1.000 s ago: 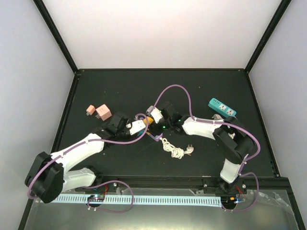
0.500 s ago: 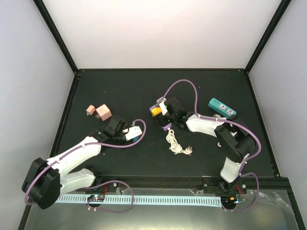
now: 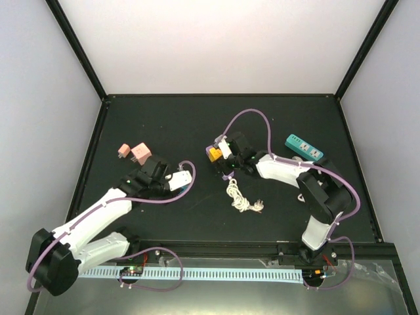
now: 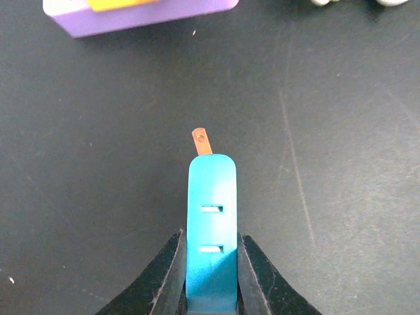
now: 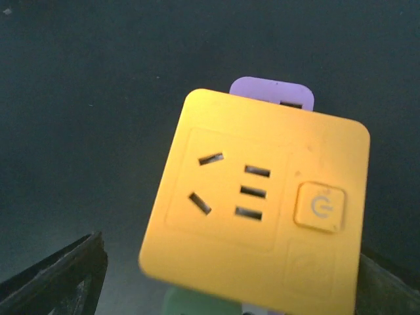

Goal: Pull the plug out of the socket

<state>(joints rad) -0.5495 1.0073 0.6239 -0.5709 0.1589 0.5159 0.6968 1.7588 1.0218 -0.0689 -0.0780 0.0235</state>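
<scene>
**Top view.** My left gripper (image 3: 176, 182) is clamped on the plug (image 3: 186, 179), a teal body held left of the centre of the table (image 3: 164, 125). My right gripper (image 3: 223, 151) grips the socket (image 3: 213, 155), whose yellow face shows from above, to the right of the plug. Plug and socket are apart, with bare table between them, so the plug is out of the socket. A coiled white cord (image 3: 241, 199) lies near the socket on its near side. A teal strip (image 3: 304, 147) lies well apart at the right. 2 pink adapters (image 3: 140, 154) sit just beside each other at the left.

**Left wrist view.** My 2 fingers (image 4: 164, 279) press the teal sides of the plug (image 4: 211, 223), and the jaws are parted only by its width. The plug's upper face carries 2 small slots. 1 copper prong (image 4: 202, 141) juts out past its far end, above the table.

**Right wrist view.** The socket (image 5: 256, 203) sits between my fingers (image 5: 62, 275), and the jaws are spread wide to span it. The right finger meets the socket's edge. On the left the contact falls below the frame, so I cannot tell it there. The yellow face shows 5 slots and 1 power button (image 5: 319, 207). A purple part (image 5: 272, 92) shows past its far edge.
</scene>
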